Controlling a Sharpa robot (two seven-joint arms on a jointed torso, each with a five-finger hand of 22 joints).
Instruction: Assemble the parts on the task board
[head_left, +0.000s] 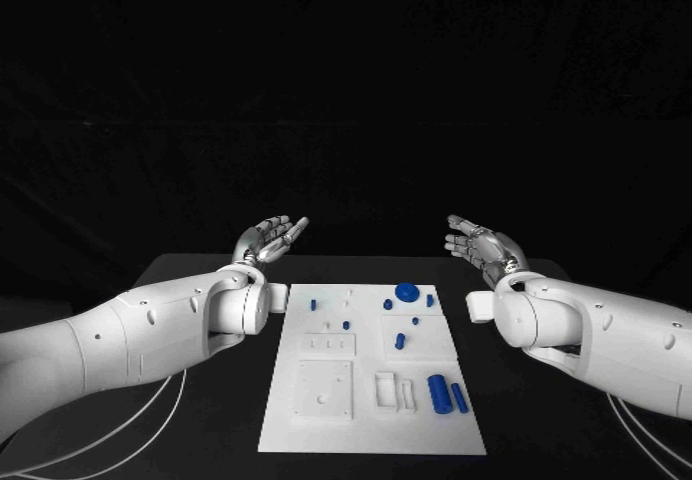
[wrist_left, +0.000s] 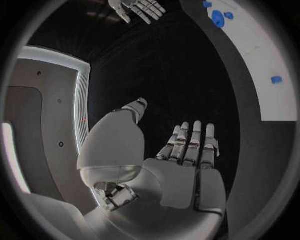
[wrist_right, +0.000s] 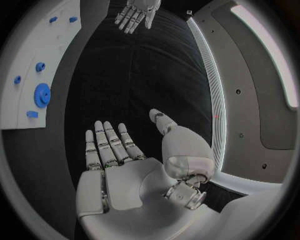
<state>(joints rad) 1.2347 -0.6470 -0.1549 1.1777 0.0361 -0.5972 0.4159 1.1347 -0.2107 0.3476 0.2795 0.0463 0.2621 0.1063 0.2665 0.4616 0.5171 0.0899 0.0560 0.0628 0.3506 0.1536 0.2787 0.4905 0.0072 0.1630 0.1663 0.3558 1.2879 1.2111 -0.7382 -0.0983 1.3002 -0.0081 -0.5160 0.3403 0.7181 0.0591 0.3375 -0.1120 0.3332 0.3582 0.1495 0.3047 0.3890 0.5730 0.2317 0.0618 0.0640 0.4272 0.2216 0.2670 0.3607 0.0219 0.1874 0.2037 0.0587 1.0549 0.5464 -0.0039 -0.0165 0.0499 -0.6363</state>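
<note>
Board (head_left: 369, 420) lies lower centre of the head view, long side running away from the robot

Nearest on it: two blue pegs (head_left: 449, 396) lying side by side at lower right, beside a small white block (head_left: 387, 390); a square recess plate (head_left: 325, 388) to their left. Mid-board, a small blue pin (head_left: 400, 341) and a few blue dots. At the far end, a blue disc (head_left: 408, 293) — also seen in the left wrist view (wrist_left: 217, 18) and right wrist view (wrist_right: 42, 95)

Parts look loose and unseated, so my read is assembly not yet begun

Beyond the board's far corners, both hands hang above the table, palms turned inward toward each other, well apart. Left hand (head_left: 271, 239) at centre left: fingers straight, slightly apart, thumb out, holding nothing (wrist_left: 181, 165). Right hand (head_left: 480, 243) at centre right: same pose, nothing held (wrist_right: 125, 170). Likely a parked ready stance that keeps the board unobstructed for the head camera

Hard to tell: what shape the small dots are, whether any stands in a hole. A white thing by the right wrist at the board's edge is part-hidden; unidentified
</note>
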